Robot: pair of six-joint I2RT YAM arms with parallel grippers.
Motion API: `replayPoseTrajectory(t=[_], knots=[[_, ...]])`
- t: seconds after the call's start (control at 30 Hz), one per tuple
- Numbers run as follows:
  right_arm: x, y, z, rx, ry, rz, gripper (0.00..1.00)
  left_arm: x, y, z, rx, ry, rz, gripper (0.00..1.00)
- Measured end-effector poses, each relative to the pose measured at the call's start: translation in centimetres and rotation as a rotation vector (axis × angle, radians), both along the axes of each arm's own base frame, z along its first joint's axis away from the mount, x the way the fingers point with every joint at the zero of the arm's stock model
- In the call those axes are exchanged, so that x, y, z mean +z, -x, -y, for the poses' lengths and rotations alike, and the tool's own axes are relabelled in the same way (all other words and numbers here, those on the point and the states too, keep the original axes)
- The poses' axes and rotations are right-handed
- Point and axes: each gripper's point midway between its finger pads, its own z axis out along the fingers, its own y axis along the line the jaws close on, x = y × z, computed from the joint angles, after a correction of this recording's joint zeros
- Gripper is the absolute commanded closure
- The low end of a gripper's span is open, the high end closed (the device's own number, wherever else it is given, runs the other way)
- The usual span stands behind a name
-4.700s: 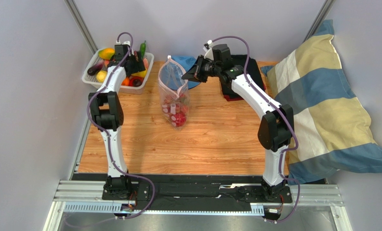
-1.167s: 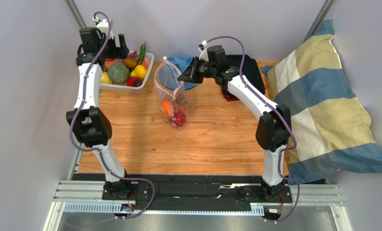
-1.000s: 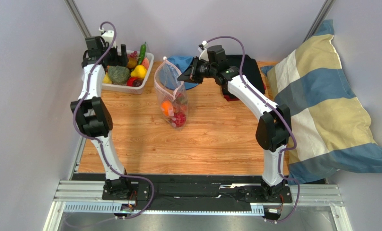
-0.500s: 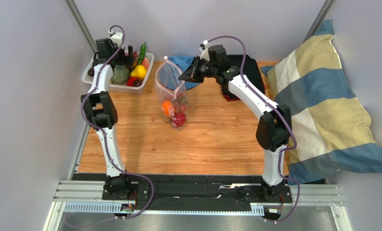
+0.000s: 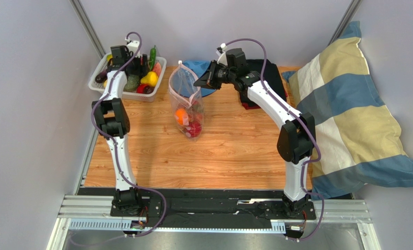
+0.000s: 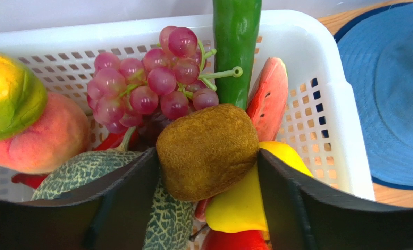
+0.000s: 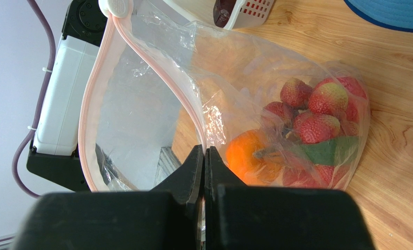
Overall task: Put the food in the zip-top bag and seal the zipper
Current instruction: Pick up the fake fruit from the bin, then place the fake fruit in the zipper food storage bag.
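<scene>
In the left wrist view a fuzzy brown kiwi (image 6: 207, 151) lies on top of the food in the white basket (image 6: 318, 57). My left gripper (image 6: 207, 156) has a finger pressed against each side of it. Around it sit pink grapes (image 6: 151, 86), a green chilli (image 6: 236, 47), a watermelon slice (image 6: 268, 99) and a peach (image 6: 41, 140). The zip-top bag (image 5: 185, 99) stands open on the table. My right gripper (image 7: 204, 151) is shut on its pinkish zipper (image 7: 178, 99) and holds the mouth up. An orange (image 7: 247, 153) and lychees (image 7: 318, 120) lie inside.
A blue hat (image 5: 198, 67) lies behind the bag, right of the basket (image 5: 96, 78). A black and red object (image 5: 260, 70) sits under the right arm. A large striped pillow (image 5: 349, 109) covers the table's right edge.
The left arm moved slightly right from over the basket's middle and lowered onto the kiwi, and its jaws narrowed around it. The right gripper and the bag stayed still.
</scene>
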Motion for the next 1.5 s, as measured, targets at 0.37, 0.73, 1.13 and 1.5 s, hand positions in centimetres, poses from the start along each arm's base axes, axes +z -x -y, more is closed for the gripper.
replayPoseTrajectory(t=[0.37,0.73,1.13,1.5], knots=[[0.0,0.0,0.0,0.001,0.0,0.0,1.0,5.9,1.3,1.3,0.001,0.092,0.045,0.57],[0.0,0.0,0.0,0.001,0.001,0.002,1.0,28.5,15.2,11.5,-0.289,0.305,0.328,0.53],[-0.1,0.3,-0.5,0.005,0.011,0.016,1.0,19.4,25.6,23.1,-0.55,0.419,0.005,0.18],[-0.1,0.5,-0.8,0.014,0.015,0.024,1.0,19.9,23.8,19.5,-0.421,0.35,0.041,0.01]])
